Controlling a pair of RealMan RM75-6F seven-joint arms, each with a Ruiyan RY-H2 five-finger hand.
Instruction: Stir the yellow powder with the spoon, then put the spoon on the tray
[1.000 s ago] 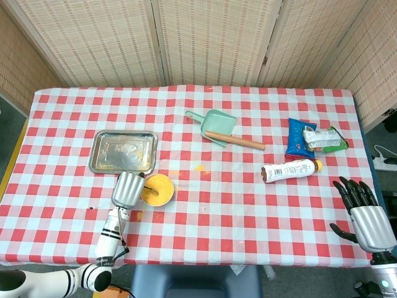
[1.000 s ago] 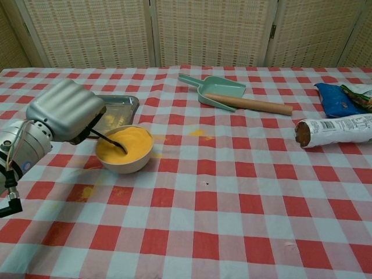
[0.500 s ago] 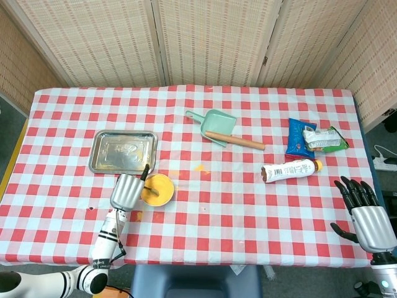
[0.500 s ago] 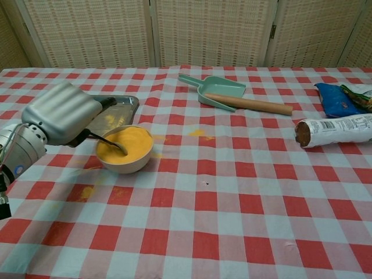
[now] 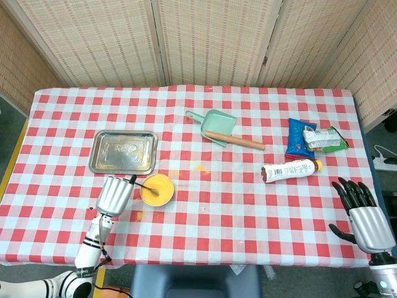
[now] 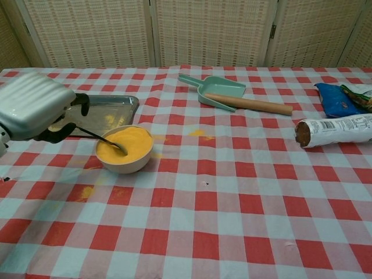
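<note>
A small white bowl [image 5: 157, 190] [image 6: 124, 149] of yellow powder stands on the checked cloth, just right of my left hand [image 5: 115, 194] [image 6: 33, 107]. That hand's fingers stand apart at the handle of a thin dark spoon [image 6: 100, 138] [image 5: 144, 186], whose tip lies in the powder. The silver tray [image 5: 123, 152] [image 6: 104, 109] lies behind the bowl, a little to the left. At the table's near right corner my right hand [image 5: 363, 215] rests with its fingers spread and nothing in it; only the head view shows it.
A green dustpan with a wooden rod on it lies mid-table. At the right are a white bottle on its side [image 5: 290, 170] [image 6: 334, 131] and blue and green snack bags [image 5: 310, 138]. Yellow powder [image 6: 199, 132] is spilled beside the bowl [image 5: 199, 167].
My left hand has pulled back to the left, away from the bowl, while the spoon's tip stays in the powder. The right hand has not moved.
</note>
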